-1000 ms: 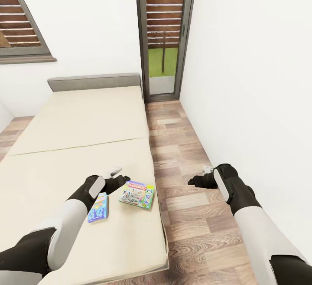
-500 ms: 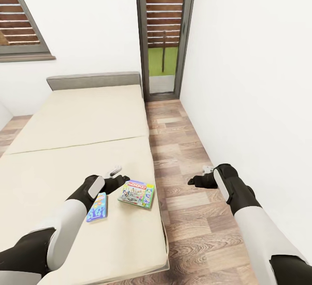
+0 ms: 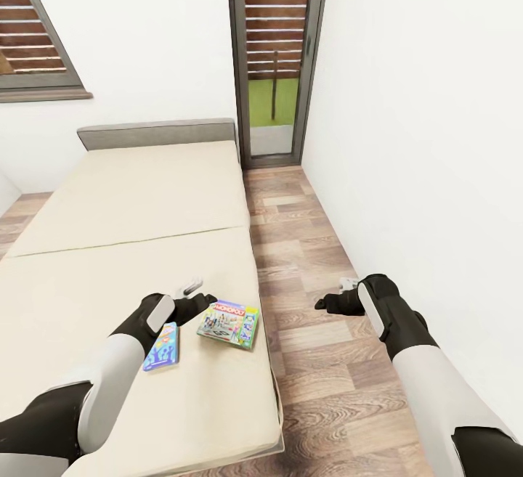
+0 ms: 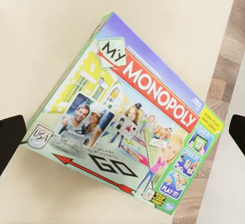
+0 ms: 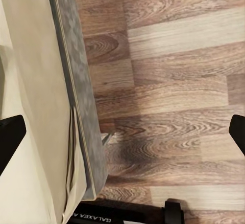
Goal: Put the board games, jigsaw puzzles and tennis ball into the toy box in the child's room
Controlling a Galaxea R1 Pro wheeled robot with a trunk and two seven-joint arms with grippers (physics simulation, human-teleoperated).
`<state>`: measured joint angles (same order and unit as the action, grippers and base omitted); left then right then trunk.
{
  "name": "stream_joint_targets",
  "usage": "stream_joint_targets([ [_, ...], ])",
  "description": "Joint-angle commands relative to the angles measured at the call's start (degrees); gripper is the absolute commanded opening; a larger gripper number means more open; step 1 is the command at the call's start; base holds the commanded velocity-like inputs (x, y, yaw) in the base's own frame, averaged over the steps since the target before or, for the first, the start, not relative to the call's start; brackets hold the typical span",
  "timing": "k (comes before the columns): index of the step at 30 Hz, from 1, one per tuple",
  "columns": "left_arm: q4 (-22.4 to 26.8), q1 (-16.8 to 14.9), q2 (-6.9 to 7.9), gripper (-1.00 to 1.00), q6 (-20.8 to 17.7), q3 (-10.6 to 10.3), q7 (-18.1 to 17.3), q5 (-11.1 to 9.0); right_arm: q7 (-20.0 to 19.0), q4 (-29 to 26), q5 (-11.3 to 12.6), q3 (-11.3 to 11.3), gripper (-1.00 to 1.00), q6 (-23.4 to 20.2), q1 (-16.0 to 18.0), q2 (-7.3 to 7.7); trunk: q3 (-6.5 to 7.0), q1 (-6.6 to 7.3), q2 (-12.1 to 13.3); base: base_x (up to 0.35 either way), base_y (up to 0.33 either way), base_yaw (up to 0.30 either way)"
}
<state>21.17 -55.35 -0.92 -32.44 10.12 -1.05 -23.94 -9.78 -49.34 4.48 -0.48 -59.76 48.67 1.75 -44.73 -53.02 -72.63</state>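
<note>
Two board games lie on the beige bed [image 3: 131, 201] near its right edge. One is a small blue cartoon-printed box [image 3: 161, 346]; the other is a green "My Monopoly" box [image 3: 229, 324] [image 4: 127, 127]. My left gripper [image 3: 197, 302] [image 4: 122, 138] hovers open just above and left of the Monopoly box, its black fingertips [image 4: 10, 142] spread to either side of the box without touching it. My right gripper [image 3: 327, 304] [image 5: 122, 136] hangs open and empty over the wood floor beside the bed. The table, toy box, jigsaw puzzles and tennis ball are out of view.
A strip of wood-plank floor [image 3: 312, 245] runs between the bed's grey frame [image 5: 76, 81] and the white wall [image 3: 421, 136] on the right. A dark-framed slatted door [image 3: 274, 56] stands at the far end and a slatted window [image 3: 33, 34] at the back left.
The whole view has shifted very slightly, so the bed and both boxes sit a few pixels higher and to the left. Both arms keep the same pose, grippers open.
</note>
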Motion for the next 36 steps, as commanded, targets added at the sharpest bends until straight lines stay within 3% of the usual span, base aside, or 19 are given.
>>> stream_joint_targets([
  [1,0.1,0.0,-0.03,1.0,-0.3,0.5,-0.1,0.1,0.2,0.0,0.4,0.0,1.0,-0.2,0.0,0.01,-0.04,0.0,0.0,0.0,0.0,0.0],
  [12,0.1,0.1,0.02,1.0,-0.3,0.6,-0.2,0.1,0.2,0.0,0.4,0.0,1.0,-0.2,0.0,0.01,-0.04,0.0,0.0,0.0,0.0,0.0],
  [36,0.0,0.1,0.16,1.0,-0.3,0.7,-0.2,0.0,0.2,-0.1,0.4,0.0,1.0,-0.2,0.0,0.01,-4.35,-5.27,-9.7,0.0,0.0,0.0],
])
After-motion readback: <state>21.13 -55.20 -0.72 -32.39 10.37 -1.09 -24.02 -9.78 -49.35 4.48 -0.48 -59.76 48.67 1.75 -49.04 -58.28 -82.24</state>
